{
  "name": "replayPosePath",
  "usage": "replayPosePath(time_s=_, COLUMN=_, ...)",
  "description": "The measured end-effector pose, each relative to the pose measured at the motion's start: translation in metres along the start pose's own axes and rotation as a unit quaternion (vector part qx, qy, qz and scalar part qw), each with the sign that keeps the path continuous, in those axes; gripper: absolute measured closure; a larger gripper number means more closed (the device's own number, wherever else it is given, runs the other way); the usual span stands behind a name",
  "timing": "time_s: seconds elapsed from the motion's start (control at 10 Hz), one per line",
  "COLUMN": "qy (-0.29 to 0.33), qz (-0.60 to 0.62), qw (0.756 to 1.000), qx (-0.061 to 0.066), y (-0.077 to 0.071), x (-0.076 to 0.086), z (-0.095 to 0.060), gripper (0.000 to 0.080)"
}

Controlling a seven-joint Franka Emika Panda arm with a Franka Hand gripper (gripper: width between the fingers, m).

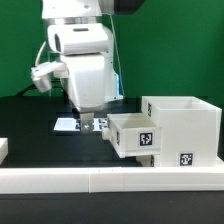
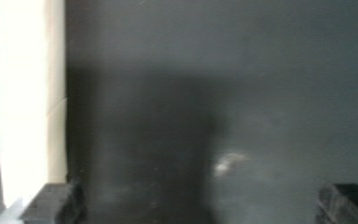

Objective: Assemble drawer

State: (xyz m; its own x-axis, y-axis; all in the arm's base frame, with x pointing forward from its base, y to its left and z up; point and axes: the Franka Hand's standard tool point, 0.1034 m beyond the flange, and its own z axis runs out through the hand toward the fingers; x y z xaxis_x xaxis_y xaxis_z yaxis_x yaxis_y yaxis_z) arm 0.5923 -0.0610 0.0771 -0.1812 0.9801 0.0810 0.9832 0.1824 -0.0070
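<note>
The drawer box is sitting on the dark table, at about four o'clock in the exterior view. It is a white, open-topped case with a marker tag showing on its front face near the lower edge. A smaller white drawer is sticking out of the case's side toward nine o'clock, only partly pushed in, and it is carrying its own marker tag on the face turned to the camera.

Just beside the drawer, toward ten o'clock from it, the hand is hanging down close to the table. Its two dark fingers are standing well apart with nothing between them, and they are not touching the drawer. Above them the white body of the arm is filling the upper middle of the view.

The marker board is lying flat on the table behind the hand, showing on both sides of the fingers. A white ledge is running along the front edge of the table, at six o'clock in the exterior view.

In the wrist view the fingertips are showing as dark blocks, well apart, over bare dark table. A pale white edge is running along one side, too blurred to identify.
</note>
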Motion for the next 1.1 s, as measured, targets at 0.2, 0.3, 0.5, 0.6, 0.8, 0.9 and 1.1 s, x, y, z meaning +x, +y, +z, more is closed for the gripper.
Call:
replayPosePath(time_s=0.2, qy=0.006, qz=-0.003, qw=1.000, qx=-0.002, y=0.000, x=-0.004, z=0.001, gripper=0.0150)
replayPosePath(time_s=0.3, qy=0.006, qz=-0.002, qw=1.000, qx=-0.001, y=0.000, x=-0.004, z=0.002, gripper=0.0150)
replayPosePath(time_s=0.5, qy=0.043, qz=-0.013, qw=0.999, qx=0.003, y=-0.008, x=-0.012, z=0.009, gripper=0.0150)
replayPosePath(time_s=0.6, qy=0.069, qz=-0.002, qw=0.998, qx=0.010, y=-0.007, x=-0.014, z=0.009, gripper=0.0150)
replayPosePath(time_s=0.8, qy=0.093, qz=0.004, qw=0.996, qx=0.015, y=-0.003, x=-0.015, z=0.012, gripper=0.0150)
replayPosePath(time_s=0.9, qy=0.096, qz=0.001, qw=0.995, qx=0.016, y=-0.002, x=-0.009, z=0.015, gripper=0.0150)
replayPosePath(time_s=1.1, qy=0.097, qz=0.002, qw=0.995, qx=0.018, y=0.003, x=0.006, z=0.016, gripper=0.0150)
